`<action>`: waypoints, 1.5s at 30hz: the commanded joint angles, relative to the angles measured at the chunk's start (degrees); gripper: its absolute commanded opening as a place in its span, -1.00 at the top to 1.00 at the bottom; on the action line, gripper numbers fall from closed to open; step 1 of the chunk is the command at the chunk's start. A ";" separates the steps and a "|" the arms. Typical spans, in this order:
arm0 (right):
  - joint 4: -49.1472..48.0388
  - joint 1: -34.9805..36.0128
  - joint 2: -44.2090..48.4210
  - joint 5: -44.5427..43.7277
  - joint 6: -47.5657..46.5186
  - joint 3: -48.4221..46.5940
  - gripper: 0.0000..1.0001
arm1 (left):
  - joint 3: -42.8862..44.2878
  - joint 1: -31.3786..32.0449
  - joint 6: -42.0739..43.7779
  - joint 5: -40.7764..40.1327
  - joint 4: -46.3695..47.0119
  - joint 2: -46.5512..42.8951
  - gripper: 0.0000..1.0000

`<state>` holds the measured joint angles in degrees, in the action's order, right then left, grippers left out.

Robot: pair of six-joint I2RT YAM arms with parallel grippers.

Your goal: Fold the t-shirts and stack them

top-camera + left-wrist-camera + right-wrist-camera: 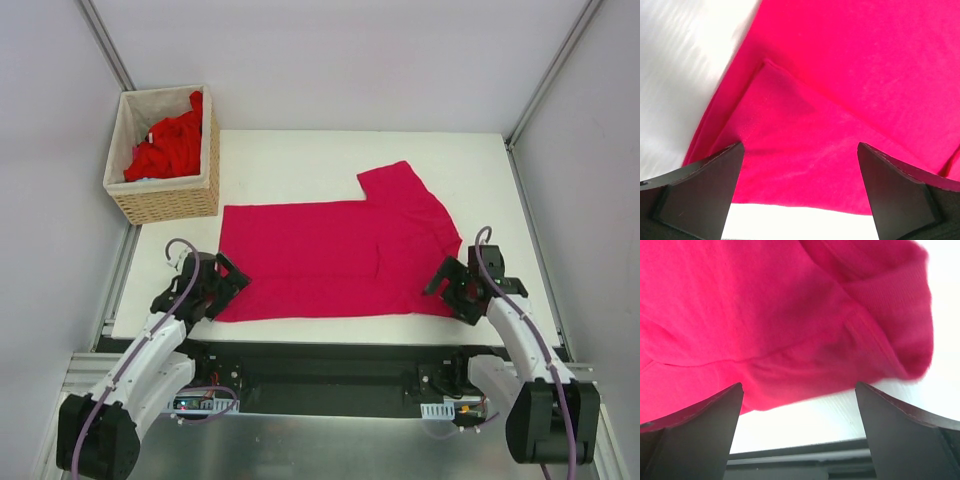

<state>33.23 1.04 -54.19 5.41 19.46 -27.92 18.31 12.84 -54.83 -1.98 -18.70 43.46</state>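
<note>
- Now the pink-red shirt [340,255] lies flat on the white table [300,160], spread from left to right across the middle.
- One short sleeve [395,185] sticks out on the far side, toward the right end of the shirt.
- More red shirts [170,148] sit in a heap inside the woven basket [165,205], which stands at the far left corner of the table, apart from the flat shirt.
- The left arm [150,350] bends up from its base at the near edge and leans in toward the middle.
- The left gripper [232,278] is down low at the near left corner of the shirt, just at its edge.
- Its jaws stand wide apart, and nothing is held between them.
- From the left wrist camera, the two dark fingers [695,190] frame the shirt [865,65], one on each side of a folded flap with a pointed corner.
- Bare table [680,75] shows to the left of the cloth there.
- The right arm [525,335] bends up from its base the same way and leans in from the other side.
- The right gripper [440,280] is down low at the near right corner of the shirt.
- Its jaws are wide apart too, and they hold nothing.
- From the right wrist camera, the dark fingers [905,430] sit at the shirt's [765,315] near edge, where the cloth bunches into a rounded fold on the right.
- A strip of white table [805,420] shows between the two fingers, below the cloth's near edge.
- Whether any finger touches the cloth cannot be told.
</note>
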 commanded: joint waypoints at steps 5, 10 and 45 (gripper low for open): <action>14.49 -0.25 10.42 -4.08 0.49 -10.21 -0.99 | 9.19 0.61 1.39 -0.57 -21.64 -6.46 -0.98; 12.39 0.10 6.57 -4.36 0.49 -16.28 -0.99 | 17.98 0.61 3.76 -3.82 -21.03 -1.82 -0.98; -14.07 3.36 -42.57 4.96 0.66 -32.46 -0.99 | 24.24 0.61 6.49 -5.05 2.26 33.70 -0.98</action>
<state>20.34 4.29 -96.14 10.57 19.49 -59.57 41.34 13.15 -49.01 -5.13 -17.96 75.33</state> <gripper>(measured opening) 0.994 0.991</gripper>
